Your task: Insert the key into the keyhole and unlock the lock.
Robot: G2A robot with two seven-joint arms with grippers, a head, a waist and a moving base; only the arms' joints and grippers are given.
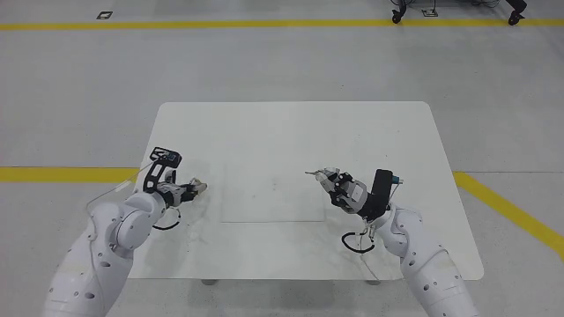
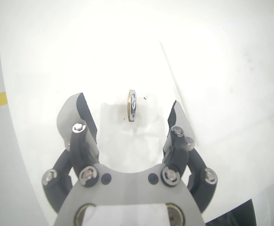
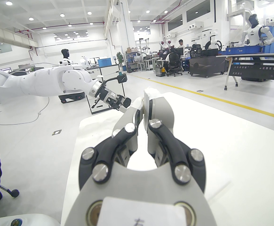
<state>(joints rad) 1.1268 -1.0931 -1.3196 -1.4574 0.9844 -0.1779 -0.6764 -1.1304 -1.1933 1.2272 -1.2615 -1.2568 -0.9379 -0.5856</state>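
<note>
A small brass-and-silver lock (image 2: 132,105) stands on edge on the white table (image 1: 291,132). It sits between the fingertips of my left gripper (image 2: 127,101), which is open around it without touching. In the top view that gripper (image 1: 191,191) hovers near the table's left edge. My right gripper (image 1: 326,179) is held above the table's middle right, pointing toward the left arm. It is shut (image 3: 145,97) on a thin brass key (image 3: 141,102), with a slim metal tip (image 1: 310,173) sticking out. The left gripper (image 3: 121,102) faces it across the table.
A faint rectangular sheet outline (image 1: 273,194) marks the table's centre, and its edge (image 2: 172,76) runs beside the left gripper. Yellow floor lines (image 1: 264,25) surround the table. Desks and other robots (image 3: 254,34) stand far back in the room.
</note>
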